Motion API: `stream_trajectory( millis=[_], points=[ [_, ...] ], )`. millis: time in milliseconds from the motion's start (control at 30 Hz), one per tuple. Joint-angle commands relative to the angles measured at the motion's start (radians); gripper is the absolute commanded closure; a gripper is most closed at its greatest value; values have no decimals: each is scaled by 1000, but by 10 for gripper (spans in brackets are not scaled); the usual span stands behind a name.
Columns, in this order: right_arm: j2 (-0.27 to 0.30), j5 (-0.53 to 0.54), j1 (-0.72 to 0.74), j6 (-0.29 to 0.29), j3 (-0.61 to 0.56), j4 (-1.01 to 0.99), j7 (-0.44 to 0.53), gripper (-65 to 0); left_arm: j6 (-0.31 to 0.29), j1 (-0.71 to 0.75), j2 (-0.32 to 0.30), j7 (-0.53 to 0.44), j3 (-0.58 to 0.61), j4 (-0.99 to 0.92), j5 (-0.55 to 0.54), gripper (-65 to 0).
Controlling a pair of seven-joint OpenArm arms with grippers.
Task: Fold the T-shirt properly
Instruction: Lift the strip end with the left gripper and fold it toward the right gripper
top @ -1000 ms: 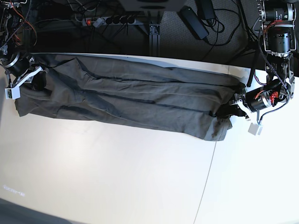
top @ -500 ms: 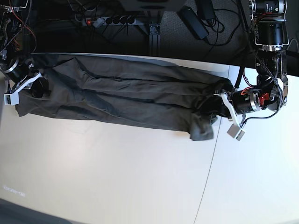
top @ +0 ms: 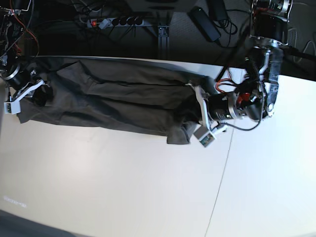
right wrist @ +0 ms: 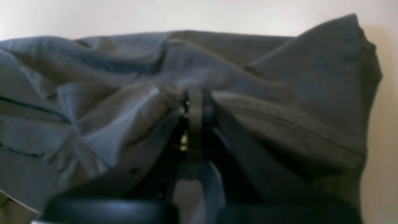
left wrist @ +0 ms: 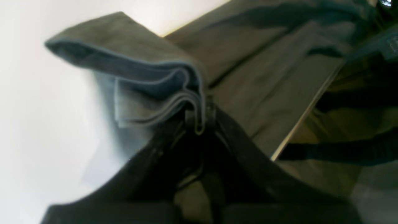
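The dark olive-grey T-shirt (top: 113, 101) lies as a long lengthwise-folded band across the back of the white table (top: 123, 187). My left gripper (top: 196, 114), on the right in the base view, is shut on the shirt's right end and holds it lifted over the band. The left wrist view shows its jaws (left wrist: 199, 119) pinching several stacked cloth layers (left wrist: 140, 62). My right gripper (top: 33, 91) is shut on the shirt's left end at the table's far left edge. In the right wrist view its jaws (right wrist: 194, 102) are closed in bunched cloth (right wrist: 279, 77).
A power strip (top: 116, 21), a black adapter (top: 205, 22) and cables lie on the dark floor behind the table. A metal stand (top: 163, 37) rises behind the back edge. A seam (top: 224, 163) runs down the table to the right of centre.
My left gripper has carried the shirt's right end leftward over the band, shortening it and leaving a hanging fold. My right gripper has barely moved.
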Motion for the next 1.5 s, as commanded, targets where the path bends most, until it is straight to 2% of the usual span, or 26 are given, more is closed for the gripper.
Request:
stream_trajectory(
  millis=[0, 200, 367, 533, 600, 700, 900, 1100, 1167, 1300, 1333, 1467],
  points=[
    [21, 14, 7, 75, 8, 13, 18, 0, 26, -18, 31, -40, 26, 19, 17, 0],
    [21, 14, 7, 75, 8, 13, 3, 0, 66, -21, 250, -114, 161, 7, 212, 0],
    [21, 14, 7, 75, 8, 13, -1, 0, 67, -48, 367, -171, 243, -100, 306, 0],
    [21, 15, 7, 75, 8, 13, -1, 0, 109, -85, 371, -237, 300, -228, 386, 0],
    [21, 15, 7, 75, 8, 13, -1, 0, 135, -101, 371, -240, 303, -257, 385, 0],
    [21, 15, 7, 75, 8, 13, -1, 0, 137, -106, 371, -264, 303, -280, 384, 0],
    [21, 18, 7, 74, 8, 13, 0, 0, 137, -106, 371, -298, 350, -281, 298, 0],
    [20, 32, 7, 75, 8, 13, -2, 0, 178, -114, 371, -335, 429, -281, 343, -7],
    [21, 32, 7, 75, 8, 13, -5, 0, 178, -121, 371, -343, 433, -281, 344, -60],
    [20, 33, 7, 75, 8, 13, -4, 0, 178, -122, 371, -349, 433, -281, 344, -276],
    [21, 33, 7, 75, 8, 13, -4, 0, 178, -122, 371, -349, 433, -281, 343, -294],
    [21, 33, 7, 75, 8, 13, -4, 0, 189, -123, 371, -314, 433, -272, 327, -295]
  ],
)
